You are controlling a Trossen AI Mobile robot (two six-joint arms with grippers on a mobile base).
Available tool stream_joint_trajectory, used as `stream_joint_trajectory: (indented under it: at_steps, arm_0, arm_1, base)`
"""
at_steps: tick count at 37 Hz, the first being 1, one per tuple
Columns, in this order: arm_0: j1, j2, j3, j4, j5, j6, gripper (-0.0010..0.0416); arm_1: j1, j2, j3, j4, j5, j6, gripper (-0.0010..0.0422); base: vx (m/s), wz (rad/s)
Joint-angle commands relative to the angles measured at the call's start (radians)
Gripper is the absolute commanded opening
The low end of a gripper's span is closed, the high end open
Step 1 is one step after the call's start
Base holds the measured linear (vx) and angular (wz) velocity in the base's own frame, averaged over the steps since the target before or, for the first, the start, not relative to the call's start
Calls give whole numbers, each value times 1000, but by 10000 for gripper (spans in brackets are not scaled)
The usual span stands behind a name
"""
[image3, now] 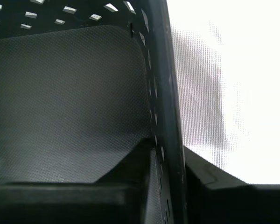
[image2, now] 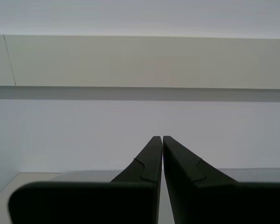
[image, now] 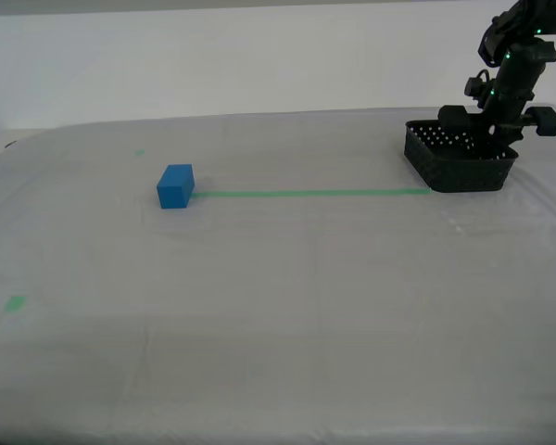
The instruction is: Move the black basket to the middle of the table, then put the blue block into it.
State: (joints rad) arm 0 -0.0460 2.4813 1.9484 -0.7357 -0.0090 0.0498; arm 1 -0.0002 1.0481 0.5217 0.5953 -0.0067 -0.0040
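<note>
basket (image: 456, 165) at ext view's far right on worktop (image: 287, 297); my first gripper (image3: 170, 156) straddles its wall, jaws closed on it. block (image: 175, 185) well apart, ext view's left. my second gripper (image2: 159, 138) closed, empty, aimed at wall.

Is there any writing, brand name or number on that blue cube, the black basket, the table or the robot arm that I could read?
None: no readable text in any view.
The blue block: plain faces, no marks.
The black basket: only rows of holes, no label.
The table: a green tape line and small green tape marks, no writing.
My first gripper, straddling the basket wall: no label shows.
My second gripper: bare black fingers.
</note>
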Motion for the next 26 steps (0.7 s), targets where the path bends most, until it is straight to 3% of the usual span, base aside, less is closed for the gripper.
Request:
stream_joint_trajectory:
  at_steps: [1, 4, 26]
  arm_0:
    - [1, 0, 1, -2, 3, 3, 18]
    - [1, 0, 1, -1, 3, 3, -5]
    - [9, -37, 1, -43, 1, 3, -1]
  arm_1:
    - [0, 0, 2, 4, 0, 2, 0]
    - [0, 0, 2, 4, 0, 1, 0]
    - [0, 0, 2, 4, 0, 1, 0]
  base:
    - [0, 0]
    - [0, 0]
    - [0, 0]
